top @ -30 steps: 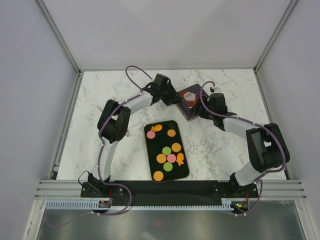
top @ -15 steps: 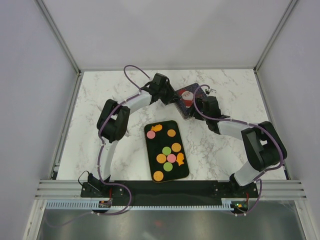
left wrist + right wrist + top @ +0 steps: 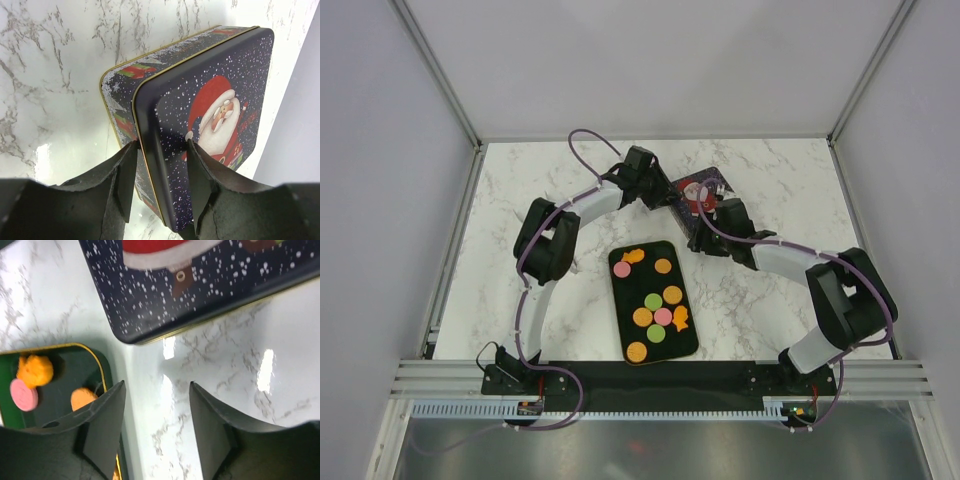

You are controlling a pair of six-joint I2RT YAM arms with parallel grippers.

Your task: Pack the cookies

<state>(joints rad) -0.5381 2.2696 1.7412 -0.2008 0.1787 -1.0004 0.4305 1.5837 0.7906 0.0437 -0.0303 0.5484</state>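
Your right pincer (image 3: 156, 405), spread and empty, has swung from the tin (image 3: 698, 193) toward the cookies (image 3: 652, 301). Your left pincer (image 3: 161, 155) pinches the lid (image 3: 210, 100); no cookie packed yet

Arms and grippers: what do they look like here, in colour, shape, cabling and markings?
The left arm and the right arm both have white links between bulky black joint housings, with a thin purple cable looping along each. The left gripper and the right gripper have matte black, wedge-shaped fingers. No markings or sleeves show.
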